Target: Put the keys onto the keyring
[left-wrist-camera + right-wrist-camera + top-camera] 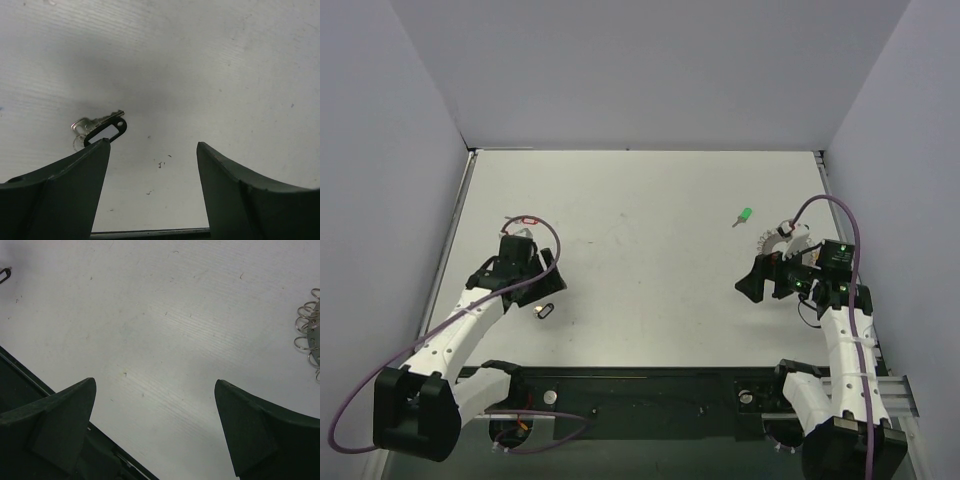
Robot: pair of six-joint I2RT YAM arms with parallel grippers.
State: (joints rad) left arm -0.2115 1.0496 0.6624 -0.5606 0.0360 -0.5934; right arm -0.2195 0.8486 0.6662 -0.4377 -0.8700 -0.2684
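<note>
A silver key with a dark looped head (105, 129) lies flat on the white table, just past my left gripper's left fingertip and not between the fingers. The top view shows this key (544, 311) just in front of my left gripper (538, 288). Seen from the left wrist, that gripper (152, 145) is open and holds nothing. A green-headed key (744, 216) lies at the right back. The keyring (775, 240) with its silver loops lies right behind my right gripper (770, 288), and it shows at the right edge as the keyring (309, 332). My right gripper (155, 384) is open and empty.
The table's dark front rail (650, 395) runs along the near edge, close below both grippers, and shows as the rail (30, 390) in the right wrist view. White walls (650, 70) enclose the table on three sides. Purple cables (545, 232) loop off both wrists.
</note>
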